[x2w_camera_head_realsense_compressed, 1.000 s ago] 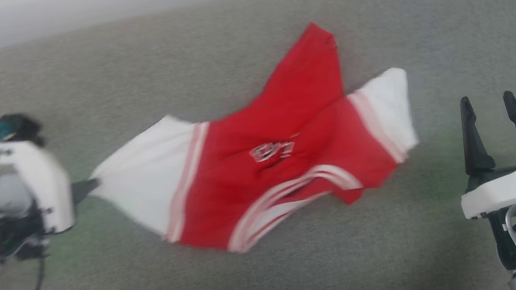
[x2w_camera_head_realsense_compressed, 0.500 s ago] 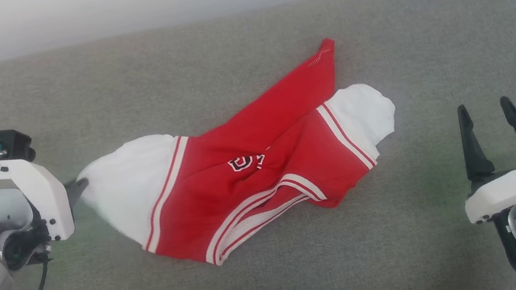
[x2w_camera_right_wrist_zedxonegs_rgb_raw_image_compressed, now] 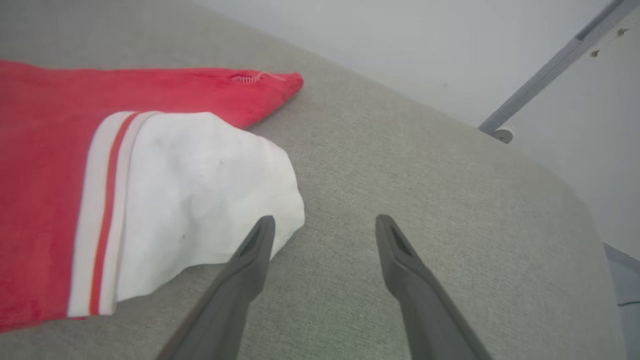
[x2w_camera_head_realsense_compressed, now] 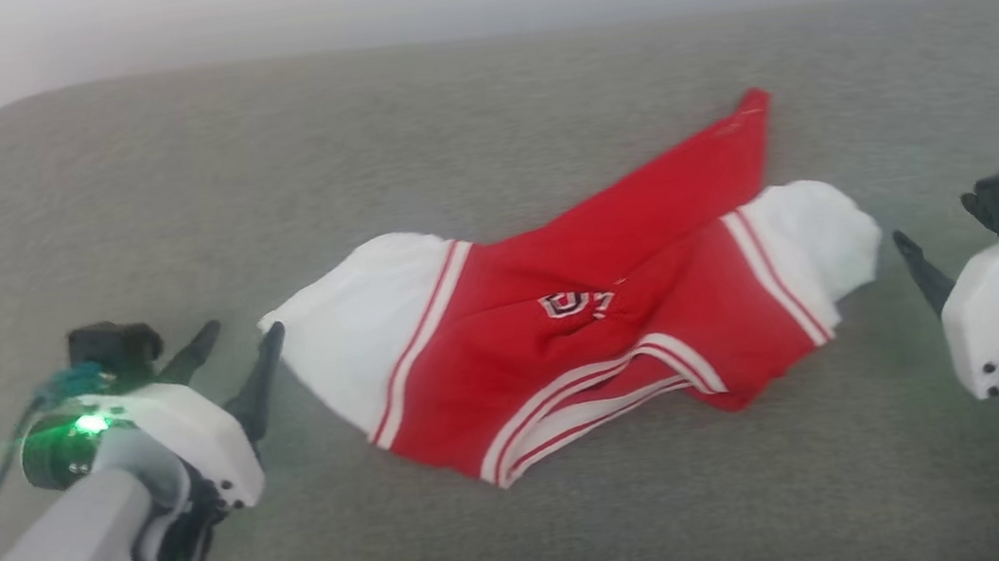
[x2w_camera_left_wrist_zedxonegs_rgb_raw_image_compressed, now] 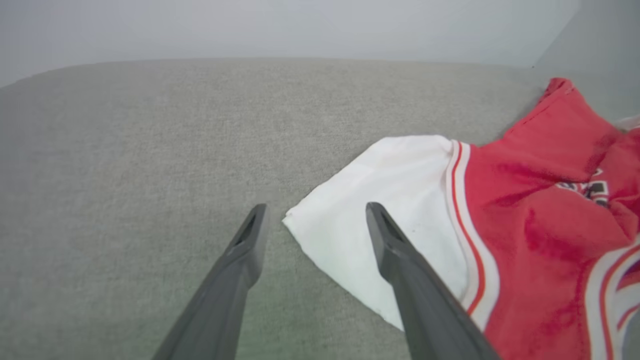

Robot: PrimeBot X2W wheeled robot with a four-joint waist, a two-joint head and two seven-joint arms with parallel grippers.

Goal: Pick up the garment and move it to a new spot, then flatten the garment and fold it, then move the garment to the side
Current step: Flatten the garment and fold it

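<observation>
**A:** Where does the garment (x2w_camera_head_realsense_compressed: 621,342) lie?

**B:** In the middle of the grey bench (x2w_camera_head_realsense_compressed: 476,93). It's rumpled, with the chest emblem (x2w_camera_head_realsense_compressed: 571,304) facing up and one red flap (x2w_camera_head_realsense_compressed: 713,159) thrown across towards the far right.

**A:** And the claws?

**B:** The left claw (x2w_camera_left_wrist_zedxonegs_rgb_raw_image_compressed: 316,207) is spread wide with nothing in it. Its tips sit either side of the corner of the white left sleeve end (x2w_camera_left_wrist_zedxonegs_rgb_raw_image_compressed: 390,170), though I cannot tell whether a finger touches the cloth. The right claw (x2w_camera_right_wrist_zedxonegs_rgb_raw_image_compressed: 324,220) is just as wide and empty, with one finger at the edge of the white right sleeve end (x2w_camera_right_wrist_zedxonegs_rgb_raw_image_compressed: 200,190).

**A:** How will it handle?

**B:** Light and limp, I'd judge. It looks like soft cloth that sags, drags and wrinkles, isn't slippery, and has nothing to break. A single pinch would leave the rest hanging in a bunch.

**A:** So where should it be taken?

**B:** By the two sleeve ends, one per claw, or by the shoulders beside the striped trim. Nip both layers close to the edge so the garment spreads when the claws draw apart.
</observation>
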